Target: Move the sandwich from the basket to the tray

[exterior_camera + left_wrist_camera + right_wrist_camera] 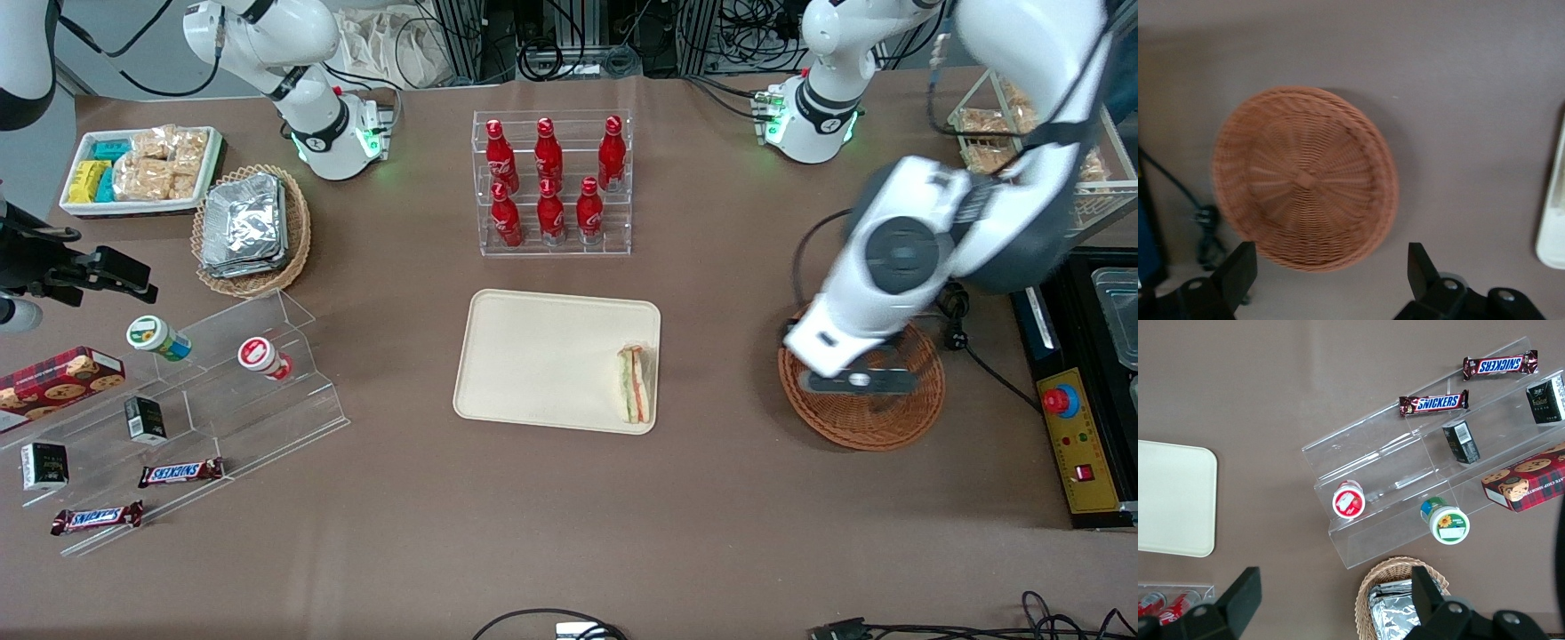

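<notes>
The sandwich lies on the cream tray, at the tray's edge toward the working arm's end, its green, orange and red layers showing. The reddish-brown wicker basket stands beside the tray toward the working arm's end. It is empty in the left wrist view. My left gripper hangs above the basket. In the left wrist view the gripper is open and holds nothing, its black fingers spread over the basket's rim. The tray's rim shows in that view too.
A clear rack of red bottles stands farther from the camera than the tray. A stepped acrylic shelf with snacks, a tan basket of foil packets and a white snack tray lie toward the parked arm's end. A black cable and a control box lie beside the basket.
</notes>
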{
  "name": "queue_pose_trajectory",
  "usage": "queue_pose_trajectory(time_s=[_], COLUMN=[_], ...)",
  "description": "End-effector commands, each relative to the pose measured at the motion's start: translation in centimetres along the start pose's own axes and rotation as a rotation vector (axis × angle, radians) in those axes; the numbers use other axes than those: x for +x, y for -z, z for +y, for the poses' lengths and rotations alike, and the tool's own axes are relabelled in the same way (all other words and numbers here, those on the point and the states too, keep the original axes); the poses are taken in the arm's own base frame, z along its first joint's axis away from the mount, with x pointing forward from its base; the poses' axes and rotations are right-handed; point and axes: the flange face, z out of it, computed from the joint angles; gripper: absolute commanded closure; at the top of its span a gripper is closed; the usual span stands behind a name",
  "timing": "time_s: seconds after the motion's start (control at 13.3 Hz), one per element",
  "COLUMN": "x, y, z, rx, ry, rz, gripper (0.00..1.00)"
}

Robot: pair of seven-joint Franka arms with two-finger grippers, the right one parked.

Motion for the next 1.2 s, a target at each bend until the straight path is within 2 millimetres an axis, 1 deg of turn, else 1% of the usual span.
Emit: queue_pose_trajectory(time_s=[0.0,0.07,0.3,0.38,0.45,0.53,0.6,0.67,0.75,0.82,0.9,0.97,1.05,1.12], x=[1.0,1.2,1.4,1.5,1.8,1.9,1.9,1.6,1.2,1.0,0.5,0.4,0.5,0.4], y=[4.8,5.8,6.1,6.0,5.4,5.2,5.2,5.7,5.9,5.7,5.8,5.4,4.9,5.0], z=[-3.9,-4.6,-5.0,-6.1,-8.2,-9.2,-9.4,-10.7,-11.1,-12.8,-15.5,-16.6,-17.6,-18.2], rx=[-0.039,-0.047,-0.042,-0.038,-0.038,-0.037,-0.05,-0.06,-0.078,-0.108,-0.134,-0.143,-0.144,-0.139], ry=[-0.041,-0.039,-0.029,-0.014,0.027,0.045,0.052,0.073,0.061,0.045,0.016,-0.037,-0.047,-0.024], rz=[0.01,0.026,0.038,0.038,0.025,0.024,0.018,0.022,0.012,0.003,0.01,0.01,0.007,0.01], gripper=[0.0,0.0,0.0,0.0,0.0,0.0,0.0,0.0,0.0,0.0,0.0,0.0,0.0,0.0])
